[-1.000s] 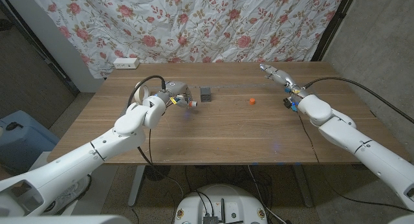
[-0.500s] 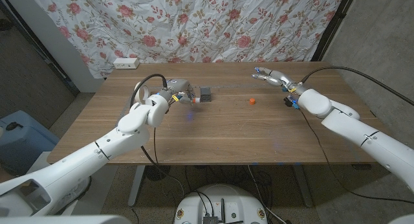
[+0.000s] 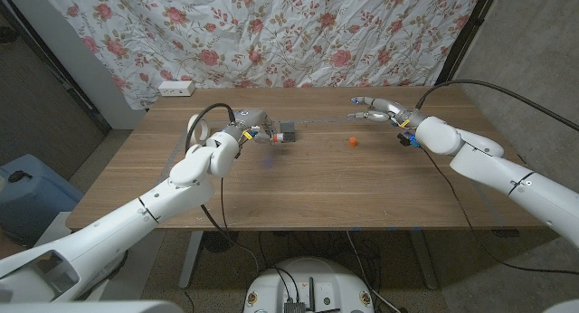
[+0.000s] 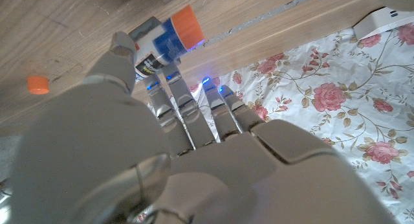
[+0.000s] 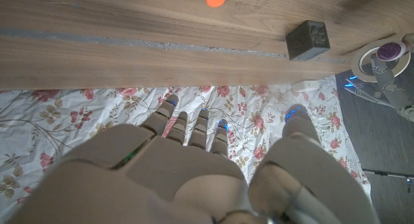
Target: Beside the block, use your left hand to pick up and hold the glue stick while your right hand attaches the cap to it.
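Left robot hand (image 3: pixel 256 130) gripped the glue stick (image 4: pixel 165 43); in the left wrist view the white-and-blue tube with its orange end sat pinched between thumb and fingertips, held above the counter (image 3: pixel 298 182). Stick's long axis ran roughly level, orange end pointing away from the grey block (image 3: pixel 287 132), which sat just beside that robot hand. Orange cap (image 3: pixel 352 141) lay on the counter between the two robot hands, apart from both and nearer the right one. Right robot hand (image 3: pixel 375 109) hovered released, fingers spread, holding nothing, beyond the cap toward the counter's far edge. Judgement: next move hinged on the right robot hand coming back toward the robot and down onto the cap.
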Robot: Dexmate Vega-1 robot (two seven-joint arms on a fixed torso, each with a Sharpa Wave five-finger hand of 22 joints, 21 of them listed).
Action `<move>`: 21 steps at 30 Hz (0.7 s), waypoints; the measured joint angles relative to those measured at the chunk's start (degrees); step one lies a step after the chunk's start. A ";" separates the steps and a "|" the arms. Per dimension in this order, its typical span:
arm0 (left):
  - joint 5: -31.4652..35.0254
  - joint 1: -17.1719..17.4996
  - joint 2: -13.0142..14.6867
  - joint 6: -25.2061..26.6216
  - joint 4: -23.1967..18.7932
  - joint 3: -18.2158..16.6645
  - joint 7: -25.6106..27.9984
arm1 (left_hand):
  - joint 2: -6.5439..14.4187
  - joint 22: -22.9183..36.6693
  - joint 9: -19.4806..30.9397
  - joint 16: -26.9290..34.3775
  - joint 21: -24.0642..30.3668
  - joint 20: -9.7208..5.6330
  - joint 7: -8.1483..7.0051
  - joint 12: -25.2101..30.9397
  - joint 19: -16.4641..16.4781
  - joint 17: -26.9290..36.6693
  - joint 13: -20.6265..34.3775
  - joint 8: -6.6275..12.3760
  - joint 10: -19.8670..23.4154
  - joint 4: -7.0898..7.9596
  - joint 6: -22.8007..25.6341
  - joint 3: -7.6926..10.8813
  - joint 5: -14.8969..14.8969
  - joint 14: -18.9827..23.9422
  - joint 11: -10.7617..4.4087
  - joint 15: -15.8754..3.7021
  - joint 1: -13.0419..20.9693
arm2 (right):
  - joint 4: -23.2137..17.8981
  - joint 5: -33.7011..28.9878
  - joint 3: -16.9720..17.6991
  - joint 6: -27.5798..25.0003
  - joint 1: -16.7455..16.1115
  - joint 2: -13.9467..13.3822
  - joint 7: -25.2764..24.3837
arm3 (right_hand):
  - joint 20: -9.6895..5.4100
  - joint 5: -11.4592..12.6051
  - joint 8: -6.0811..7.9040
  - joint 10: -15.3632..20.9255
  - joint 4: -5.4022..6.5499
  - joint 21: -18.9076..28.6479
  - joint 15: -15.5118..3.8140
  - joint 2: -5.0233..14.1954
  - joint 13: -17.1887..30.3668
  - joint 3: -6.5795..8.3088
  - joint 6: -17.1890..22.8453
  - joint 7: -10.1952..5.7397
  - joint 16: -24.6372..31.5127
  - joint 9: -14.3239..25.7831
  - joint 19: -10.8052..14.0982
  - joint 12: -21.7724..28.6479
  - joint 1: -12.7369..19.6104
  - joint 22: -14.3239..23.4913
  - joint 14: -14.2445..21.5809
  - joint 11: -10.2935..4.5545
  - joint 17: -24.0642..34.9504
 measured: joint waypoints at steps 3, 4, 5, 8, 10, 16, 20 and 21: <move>-0.72 -0.05 -0.22 0.21 0.07 0.11 0.46 | 0.00 0.00 0.00 0.00 0.00 0.00 0.00 0.00 0.00 0.00 -0.01 -0.07 0.23 -0.07 0.00 -0.07 0.09 0.00 0.22 0.00 0.00 | -0.70 -1.48 -0.73 -0.75 0.88 -0.45 1.10 | 0.63 -0.49 0.00 -0.21 -0.32 0.00 0.46 -0.73 0.15 0.32 -0.73 -0.09 0.00 0.00 -0.23 0.00 0.76 0.13 -0.38 0.21 0.00; -0.96 -0.11 -0.39 0.28 0.12 0.18 0.63 | 0.00 0.00 0.00 0.00 0.00 0.00 0.00 0.00 0.00 0.00 0.00 -0.09 0.23 -0.08 0.00 -0.08 0.21 0.00 0.22 0.00 0.00 | -0.99 -2.63 -1.04 -1.41 1.27 -0.62 2.18 | 0.91 -0.49 0.00 -0.40 -0.39 0.00 1.07 -0.22 0.15 0.39 -1.20 -0.11 0.00 0.00 -0.51 0.00 1.32 0.15 -0.60 0.40 0.00; -1.14 -0.12 -0.44 0.35 0.14 0.19 0.78 | 0.00 0.00 0.00 0.00 0.00 0.00 0.00 0.00 0.00 0.00 0.02 -0.09 0.23 -0.08 0.00 -0.08 0.21 0.00 0.22 0.00 0.00 | -1.12 -2.82 -1.18 -1.51 1.43 -0.69 2.35 | 0.99 -0.49 0.00 -0.57 -0.61 0.00 1.25 -0.91 0.15 0.61 -1.78 -0.10 0.00 0.00 -0.60 0.00 2.12 0.15 -0.63 0.57 0.00; -1.76 -0.17 -0.83 0.60 0.26 0.38 1.33 | 0.00 0.00 0.00 0.02 0.00 0.00 0.00 0.00 0.00 0.01 0.18 -0.10 0.23 -0.09 0.00 -0.09 0.21 0.00 0.22 0.00 0.00 | -1.63 -4.47 -1.71 -2.27 2.18 -0.99 3.78 | 1.19 -0.87 0.00 -0.61 -0.63 0.00 1.65 -0.92 0.15 0.63 -2.44 0.01 0.00 0.00 -0.80 0.00 3.19 0.15 -1.02 0.62 0.00; -2.12 -0.18 -1.00 0.79 0.28 0.46 1.69 | 0.00 0.00 0.00 0.03 0.00 0.00 0.00 0.00 0.00 0.01 0.20 -0.10 0.23 -0.09 0.00 -0.09 0.20 0.00 0.21 0.00 0.00 | -2.01 -5.68 -2.16 -2.82 2.84 -1.22 4.80 | 1.62 -0.88 0.00 -0.63 -0.85 0.00 1.86 -0.91 0.38 0.90 -2.44 0.01 0.00 0.23 -1.21 0.00 3.18 0.15 -1.24 0.64 0.01; -3.10 -0.19 -1.56 1.49 0.30 0.74 2.75 | 0.00 0.00 0.00 0.03 0.00 0.00 0.01 -0.02 0.00 0.01 0.22 -0.33 0.42 -0.17 0.01 -0.17 0.20 0.00 0.03 0.00 0.00 | -2.62 -8.14 -3.26 -4.15 4.63 -1.58 8.67 | 2.64 -0.88 0.00 -1.98 -0.72 0.00 2.67 -1.96 0.41 1.51 -2.98 -0.08 0.00 0.27 -1.41 0.00 4.82 0.15 -2.04 0.94 0.01; -3.76 -0.18 -1.96 2.15 0.23 0.97 3.53 | 0.00 0.00 0.00 0.03 0.00 0.00 0.82 -0.03 0.00 0.01 0.24 -0.64 0.74 -0.24 0.82 -0.24 0.20 -0.01 0.33 0.00 0.00 | -2.86 -9.72 -3.99 -4.83 6.02 -1.78 11.45 | 3.03 -0.88 0.00 -2.16 -0.62 0.00 2.98 -1.98 0.67 1.61 -3.06 0.00 0.00 0.27 -1.61 0.00 4.84 0.14 -2.35 0.92 0.01; -3.95 -0.15 -2.08 2.32 0.19 1.03 3.78 | 0.00 0.00 0.00 0.03 0.00 0.00 0.82 -0.03 0.00 0.01 0.25 -0.64 0.74 -0.24 0.82 -0.24 0.20 -0.01 0.33 0.00 0.00 | -2.87 -10.22 -4.23 -4.92 6.40 -1.81 12.19 | 3.03 -0.88 0.00 -2.16 -0.62 0.00 3.09 -2.59 0.67 1.61 -3.06 0.00 0.00 0.27 -1.61 0.00 5.45 0.14 -2.23 0.92 0.01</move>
